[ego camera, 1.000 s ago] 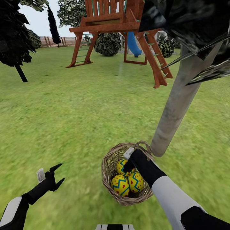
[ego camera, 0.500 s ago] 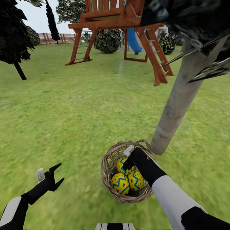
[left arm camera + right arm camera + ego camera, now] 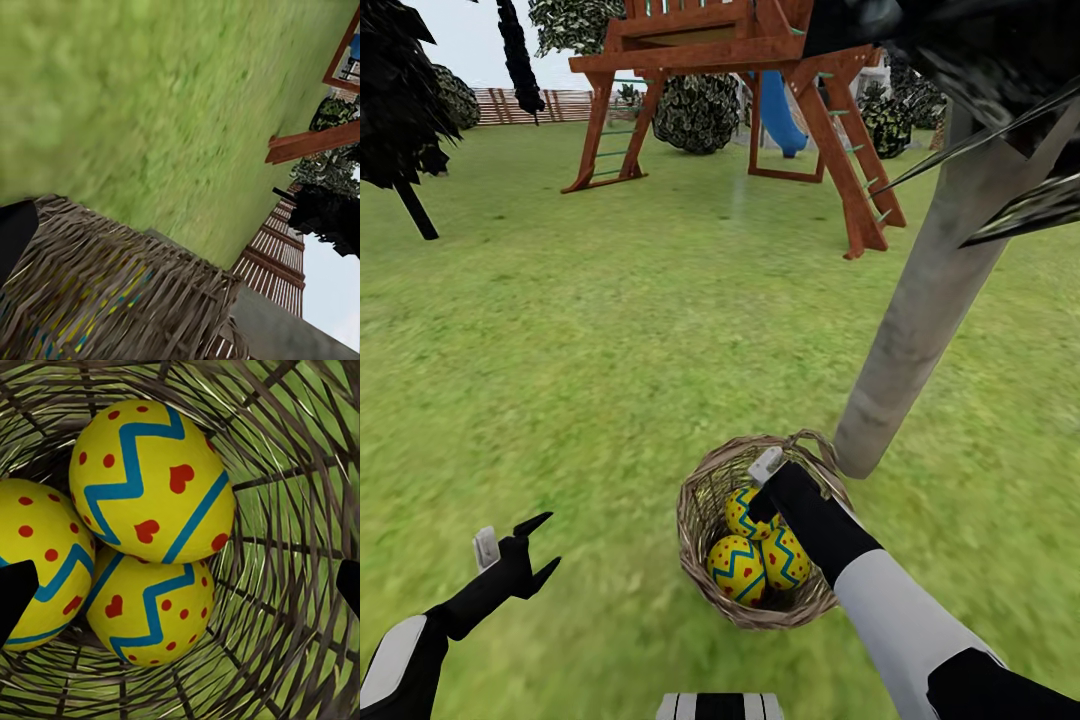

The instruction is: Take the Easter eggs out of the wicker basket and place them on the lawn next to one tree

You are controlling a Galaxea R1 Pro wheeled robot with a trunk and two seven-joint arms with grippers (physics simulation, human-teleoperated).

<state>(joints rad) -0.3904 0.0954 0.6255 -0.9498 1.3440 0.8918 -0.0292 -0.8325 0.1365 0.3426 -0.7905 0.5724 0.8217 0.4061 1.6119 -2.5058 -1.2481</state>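
left gripper [image 3: 540, 548] hangs low over the lawn [image 3: 610, 340] at the near left, jaws spread apart, grasping nothing, well apart from the wicker basket [image 3: 705, 505]. the basket sits on the grass to its right, touching or just beside the base of the tree [image 3: 920, 310] trunk. all three easter eggs [image 3: 738, 568] lie inside the basket, packed against one another. right gripper [image 3: 758, 505] reaches down into the basket above the eggs; in the right wrist view its fingertips [image 3: 15, 592] stand wide apart with the eggs between them, nothing clamped. a wooden playset [image 3: 730, 60] stands far behind.
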